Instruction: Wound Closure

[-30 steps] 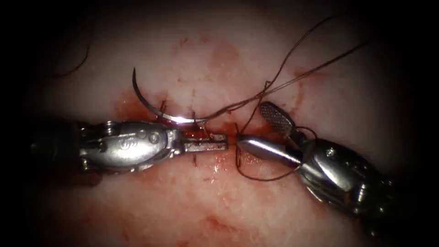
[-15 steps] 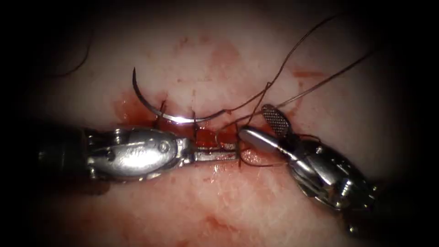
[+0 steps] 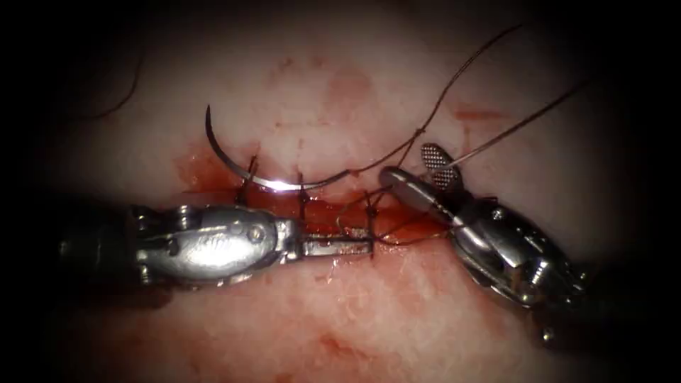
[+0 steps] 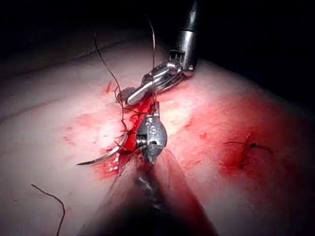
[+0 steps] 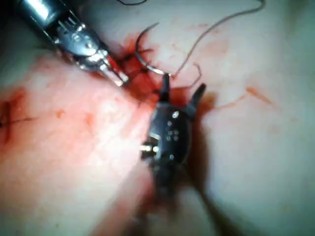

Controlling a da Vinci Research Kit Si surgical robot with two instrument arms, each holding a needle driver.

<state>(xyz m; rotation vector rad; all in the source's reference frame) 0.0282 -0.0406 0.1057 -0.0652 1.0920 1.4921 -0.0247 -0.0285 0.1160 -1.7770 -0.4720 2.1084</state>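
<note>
The tissue (image 3: 369, 312) carries a cut lying left to right. The left tool (image 3: 339, 245) rests along it, jaws together; whether they pinch thread (image 3: 454, 78) is unclear. The right tool (image 3: 415, 170) stands with jaws apart, thread between them. The needle (image 3: 248, 170) lies free above the cut, nearer the left tool.

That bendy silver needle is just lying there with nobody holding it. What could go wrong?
The curved silver needle lies free on the pale pork tissue above the cut, so a tug on the thin dark thread might drag it. The right arm's open tool sits among thread loops and could snag one. The left arm's tool lies close by.
</note>
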